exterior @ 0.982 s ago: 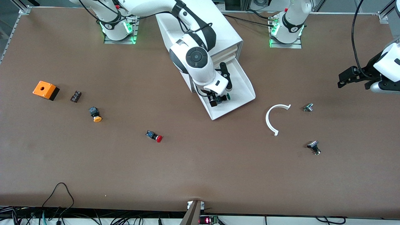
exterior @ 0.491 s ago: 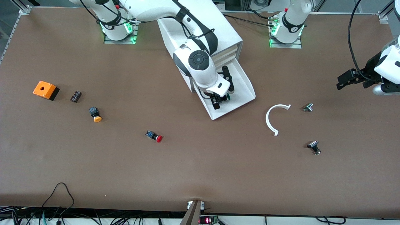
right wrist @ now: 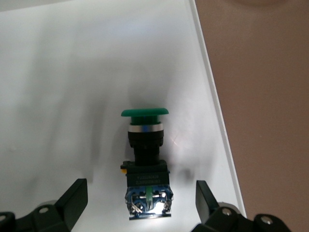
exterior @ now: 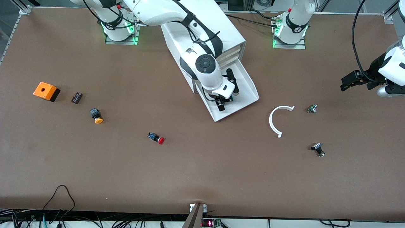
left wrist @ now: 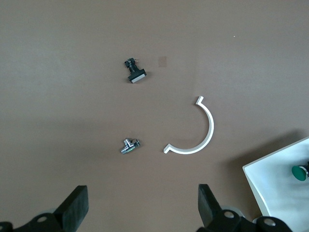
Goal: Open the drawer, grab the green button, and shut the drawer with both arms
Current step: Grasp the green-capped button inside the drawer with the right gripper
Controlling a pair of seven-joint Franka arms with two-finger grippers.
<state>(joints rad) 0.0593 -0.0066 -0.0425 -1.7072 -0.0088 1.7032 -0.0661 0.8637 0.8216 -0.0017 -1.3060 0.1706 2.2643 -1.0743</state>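
The button (right wrist: 145,162) is seen lying on its side on the white floor of the drawer (exterior: 245,85), which is pulled out of the cabinet (exterior: 202,28) toward the front camera. In the right wrist view the green cap, black collar and dark blue body w/ metal terminals are shown in full; in the front view the button is almost wholly covered by the right arm's wrist, so only a sliver of green may be made out there. In the left wrist view only the green cap (left wrist: 300,172) is caught, at the drawer's corner.

The right gripper (right wrist: 140,195) is held low over the drawer, directly above the button; its fingers (right wrist: 72,198) are spread wide, one on each side of the body, w/ clear gaps and no contact. A band of bare drawer floor is left between the button and the drawer's side wall (right wrist: 215,104) toward the left arm's end.

The left gripper (left wrist: 140,208) is parked, waiting, over bare table well apart from the drawer at the left arm's end, fingers spread and nothing between them.

Near the drawer, toward the left arm's end, a white half-ring (exterior: 277,120) is laid on the table, w/ open brown surface all round it. The red button (exterior: 157,138) is found nearer the front camera than the drawer, toward the right arm's end.
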